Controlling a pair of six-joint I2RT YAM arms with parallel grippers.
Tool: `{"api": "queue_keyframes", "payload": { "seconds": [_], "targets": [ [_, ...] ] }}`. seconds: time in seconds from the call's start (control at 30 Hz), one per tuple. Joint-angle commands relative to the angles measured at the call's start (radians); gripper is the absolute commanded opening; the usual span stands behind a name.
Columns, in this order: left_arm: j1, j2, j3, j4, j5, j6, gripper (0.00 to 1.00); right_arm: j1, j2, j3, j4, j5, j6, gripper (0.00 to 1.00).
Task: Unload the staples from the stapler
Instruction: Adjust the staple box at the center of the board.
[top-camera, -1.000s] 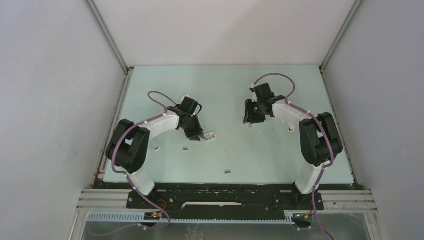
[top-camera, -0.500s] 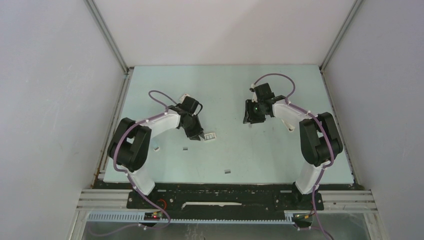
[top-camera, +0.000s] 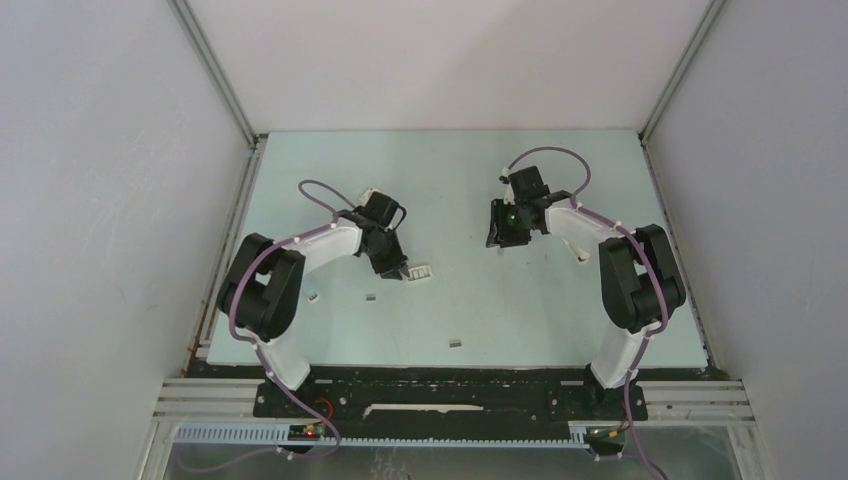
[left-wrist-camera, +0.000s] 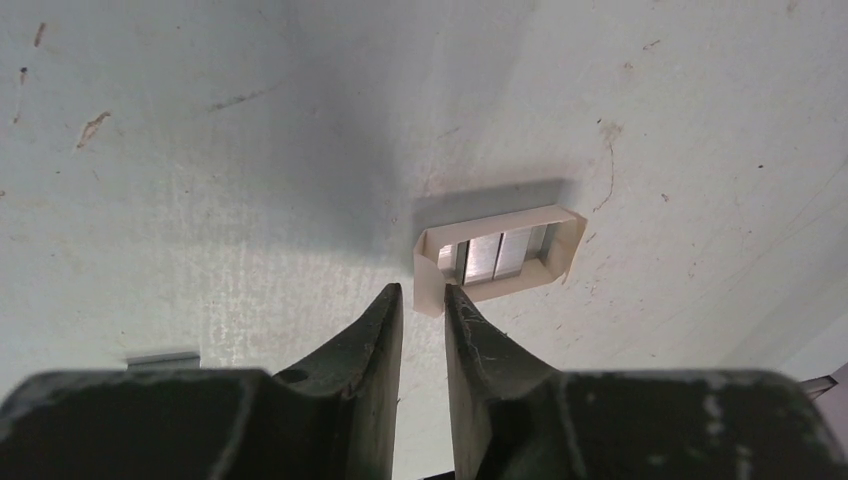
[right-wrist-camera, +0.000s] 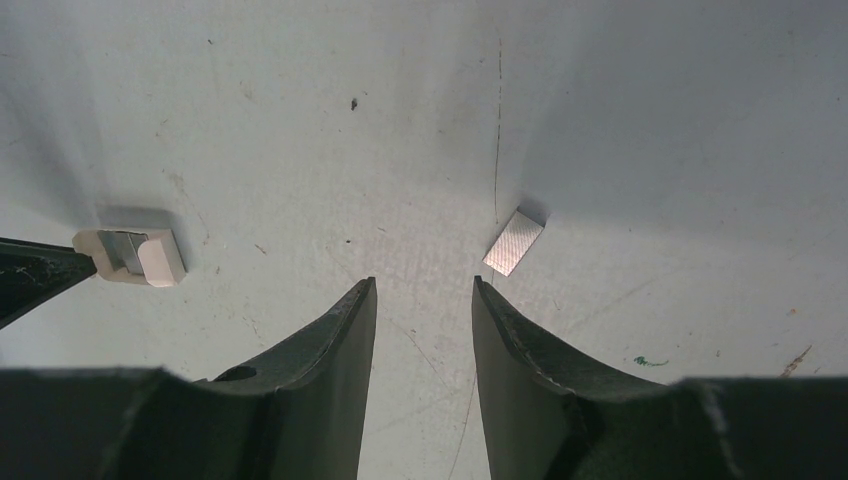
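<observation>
Since 1 s ago, top view: the L arm's elbow has swung slightly toward frame centre. Staples, tray and R arm haven't shifted.

Staples: 1 loose staple strip lies flat on the table, right of centre in the R wrist view. Its long axis runs diagonally, lower-left to upper-right, and it sits just up-right of the R gripper. That gripper's jaws stand moderately apart w/ nothing between.

In the top view a 2nd strip and a 3rd strip lie lower-middle, both nearer the L arm.

More staple blocks sit in a small card tray, centre-right of the L wrist view, long axis across the frame. The L gripper is narrow, its tips flanking the tray's near-left corner; a sliver of gap shows, so prob. not clamped.

Judgement: the R arm is nearest the diagonal strip. It needs a shift up-right plus a wrist twist so the jaws cross the strip's short side.
</observation>
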Motion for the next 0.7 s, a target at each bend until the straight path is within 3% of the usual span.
{"api": "queue_keyframes", "payload": {
  "seconds": [0.0,0.67],
  "targets": [
    [-0.007,0.019,0.066,0.005,-0.001,0.015,0.27,-0.003,0.004,0.011,0.021,-0.005,0.002,0.49],
    [-0.011,0.055,0.097,-0.033,-0.023,0.032,0.23,-0.005,0.005,0.011,0.022,-0.01,0.004,0.48]
  ]
}}
